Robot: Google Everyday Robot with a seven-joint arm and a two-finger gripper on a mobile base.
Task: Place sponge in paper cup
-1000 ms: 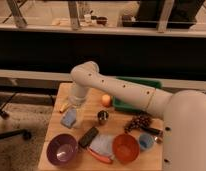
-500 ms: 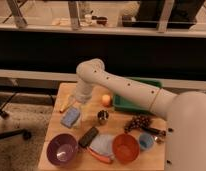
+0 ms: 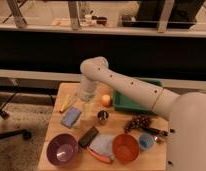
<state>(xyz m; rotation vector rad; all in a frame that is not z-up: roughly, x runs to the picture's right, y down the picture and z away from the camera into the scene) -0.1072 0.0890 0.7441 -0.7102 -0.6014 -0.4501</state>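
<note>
The sponge [image 3: 72,116] is a blue-grey pad lying flat on the left part of the wooden table [image 3: 56,127]. My gripper [image 3: 87,106] hangs at the end of the white arm [image 3: 126,85], pointing down just right of the sponge and slightly behind it, above the table. Nothing shows in it. A small blue cup [image 3: 146,141] stands at the front right. I cannot pick out any other cup that looks like paper.
A metal cup [image 3: 103,116] and an orange fruit [image 3: 106,100] sit just right of the gripper. A green tray [image 3: 133,102] is to the right of them, with grapes [image 3: 138,122] to the right. In front are a purple bowl [image 3: 62,149], a black object [image 3: 88,136], an orange bowl [image 3: 126,147] and a carrot [image 3: 100,156].
The arm's elbow and wrist have shifted slightly right and up. The sponge and the other objects have not moved.
</note>
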